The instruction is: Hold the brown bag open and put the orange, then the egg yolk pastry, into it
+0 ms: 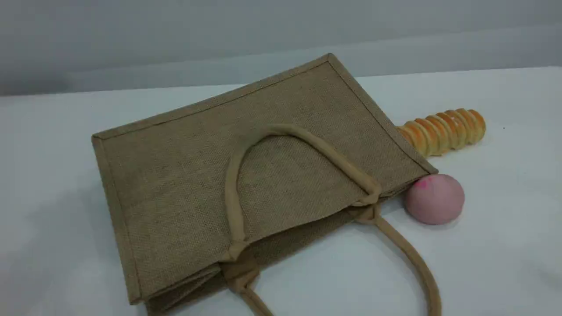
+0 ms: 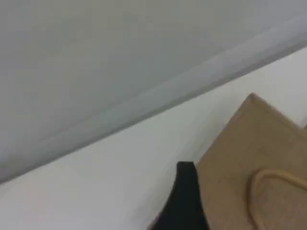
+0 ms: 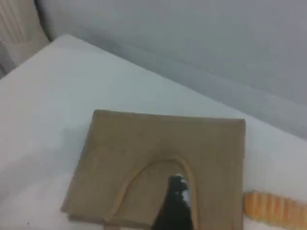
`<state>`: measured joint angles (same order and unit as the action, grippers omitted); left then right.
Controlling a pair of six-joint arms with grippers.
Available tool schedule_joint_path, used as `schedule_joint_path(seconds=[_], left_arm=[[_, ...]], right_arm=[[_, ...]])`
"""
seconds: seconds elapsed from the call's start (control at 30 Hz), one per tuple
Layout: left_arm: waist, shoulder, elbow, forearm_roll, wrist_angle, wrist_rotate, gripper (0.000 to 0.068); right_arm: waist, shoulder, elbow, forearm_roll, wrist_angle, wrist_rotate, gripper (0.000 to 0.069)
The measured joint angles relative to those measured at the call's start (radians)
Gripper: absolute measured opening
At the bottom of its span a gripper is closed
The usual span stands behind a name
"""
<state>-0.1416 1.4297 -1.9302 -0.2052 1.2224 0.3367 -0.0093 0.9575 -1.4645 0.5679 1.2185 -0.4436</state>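
Both grippers, left (image 2: 184, 201) and right (image 3: 176, 206), stand wide open, holding nothing. With the bag (image 1: 246, 175) lying flat and shut, no step has begun. No orange shows; beside the bag lie a pink ball (image 1: 434, 199) and bread roll (image 1: 443, 130). Next: lifting the bag's upper handle (image 1: 281, 131).

Bread roll (image 1: 445, 130): near end hidden behind brown bag (image 1: 246, 175). Lower handle loop (image 1: 412, 259) cut off by scene view's bottom edge. Pink ball (image 1: 434, 199) half tucked at bag's corner. Both wrist views blurred; bag's right part cropped in left wrist view.
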Motion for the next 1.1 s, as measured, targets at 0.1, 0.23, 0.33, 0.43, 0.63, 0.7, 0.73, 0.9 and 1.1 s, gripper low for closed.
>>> schedule_joint_path(seconds=[0.1,0.23,0.33,0.43,0.63,0.7,0.73,0.9,1.1], left_arm=[[0.000,-0.098,0.102,0.024,0.001,-0.010,0.0563],[0.000,-0.256,0.258,0.019,0.000,-0.014,0.0563],[0.000,-0.372,0.378,0.020,0.000,-0.014,0.0563],[0.000,-0.478,0.472,0.017,-0.001,-0.017,0.0563],[0.000,-0.689,0.636,-0.012,-0.001,-0.077,0.0562],[0.000,-0.765,0.699,-0.011,-0.001,-0.077,0.0562],[0.000,-0.793,0.725,-0.011,-0.001,-0.077,0.0562],[0.000,-0.949,0.896,-0.011,-0.001,-0.077,0.0562],[0.000,-1.113,1.103,-0.002,-0.001,-0.077,0.0562]], right_arm=[[0.000,-0.091,0.000,-0.002,0.007,0.026,0.0576],[0.000,-0.215,0.007,-0.042,0.005,0.084,0.0576],[0.000,-0.314,0.056,-0.088,0.005,0.146,0.0576],[0.000,-0.428,0.125,-0.143,0.006,0.157,0.0576],[0.000,-0.630,0.295,-0.178,0.005,0.156,0.0576],[0.000,-0.686,0.361,-0.182,0.003,0.156,0.0576],[0.000,-0.715,0.390,-0.182,0.003,0.156,0.0576],[0.001,-0.822,0.574,-0.243,0.002,0.163,0.0576],[0.001,-0.838,0.781,-0.352,0.000,0.182,0.0576]])
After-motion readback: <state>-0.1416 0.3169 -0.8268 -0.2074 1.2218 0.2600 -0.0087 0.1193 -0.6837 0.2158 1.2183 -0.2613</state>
